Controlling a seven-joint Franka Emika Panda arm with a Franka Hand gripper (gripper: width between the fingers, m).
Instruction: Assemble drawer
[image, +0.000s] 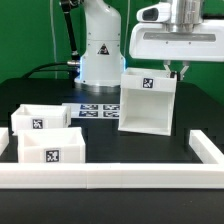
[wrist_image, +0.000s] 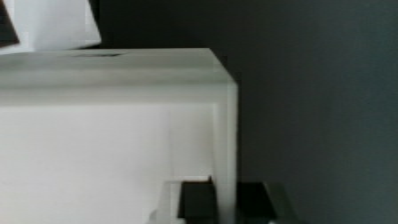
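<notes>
End effector (image: 179, 72) sits at the top rim of the drawer case (image: 147, 102), at the rear corner on the exterior view's right. The arm comes straight down from above.

Wrist view: two dark fingers (wrist_image: 194, 201) straddle one thin wall of the case (wrist_image: 107, 130), one on each face. The wall's edge runs up between them and no gap shows on either side, so the end effector (wrist_image: 226, 200) reads as clenched on that wall.

The case stands upright on the black worktop (image: 190, 118), right of centre in the exterior view, open at the top. A square black-and-white tag (image: 148, 85) sits high on its near face. I cannot tell whether the base is fully down on the worktop.

Two small open-top trays lie well apart from the case, on the exterior view's left. The rear tray (image: 38, 117) and front tray (image: 50, 148) are just beside each other, the front one partly overlapping the rear, and each shows a tag on its near face. Neither is in the case.

The marker board (image: 98, 108) lies flat behind, between the trays and the case, and the case partly hides it. The white robot base (image: 100, 45) stands beyond it.

A long low white rail (image: 110, 178) runs across the front, with a side piece on the exterior view's right.
</notes>
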